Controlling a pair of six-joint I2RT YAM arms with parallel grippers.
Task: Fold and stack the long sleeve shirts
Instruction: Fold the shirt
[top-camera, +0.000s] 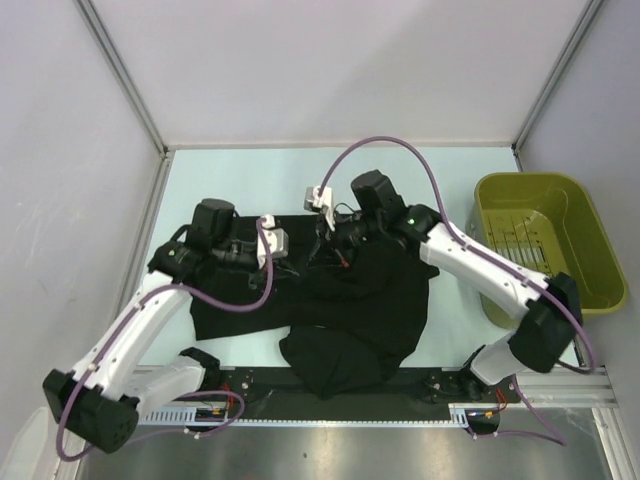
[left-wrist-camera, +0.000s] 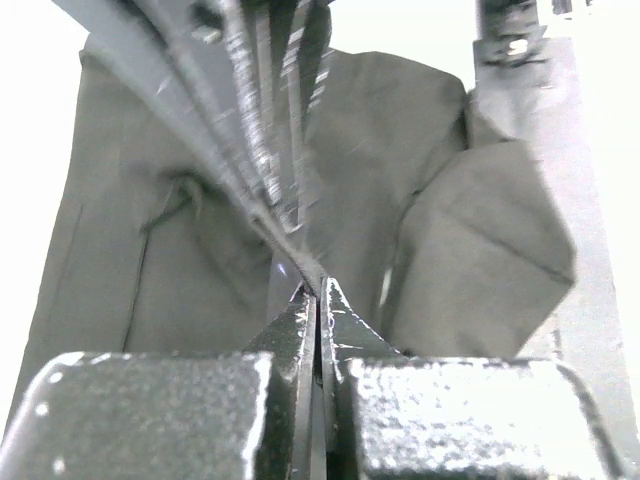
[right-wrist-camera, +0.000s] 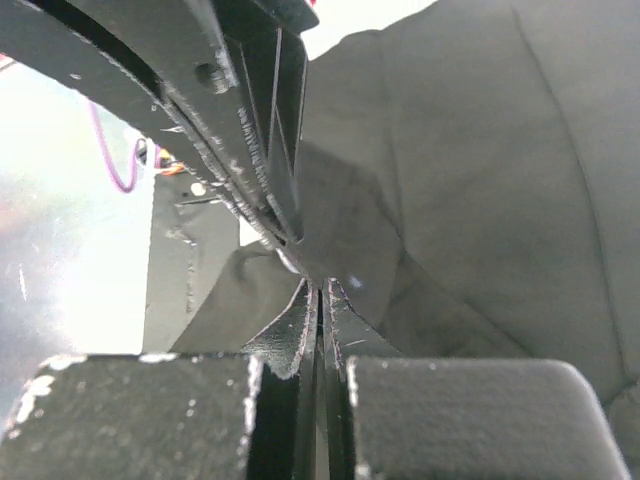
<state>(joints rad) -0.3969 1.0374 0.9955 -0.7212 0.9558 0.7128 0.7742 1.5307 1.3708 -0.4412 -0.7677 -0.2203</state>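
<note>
A black long sleeve shirt (top-camera: 370, 300) lies bunched in the middle of the table, its lower part hanging over the near edge. Another part of the same shirt (top-camera: 230, 305) lies flatter to the left. My left gripper (top-camera: 297, 267) and right gripper (top-camera: 326, 243) meet close together above the shirt. In the left wrist view my gripper (left-wrist-camera: 320, 290) is shut above the shirt (left-wrist-camera: 480, 250), holding no cloth. In the right wrist view my gripper (right-wrist-camera: 322, 287) is shut above the shirt, holding none of its fabric (right-wrist-camera: 480, 150).
An olive-green plastic basket (top-camera: 545, 240) stands at the table's right edge. Grey walls close in the far side and both sides. A black and metal rail (top-camera: 400, 405) runs along the near edge between the arm bases.
</note>
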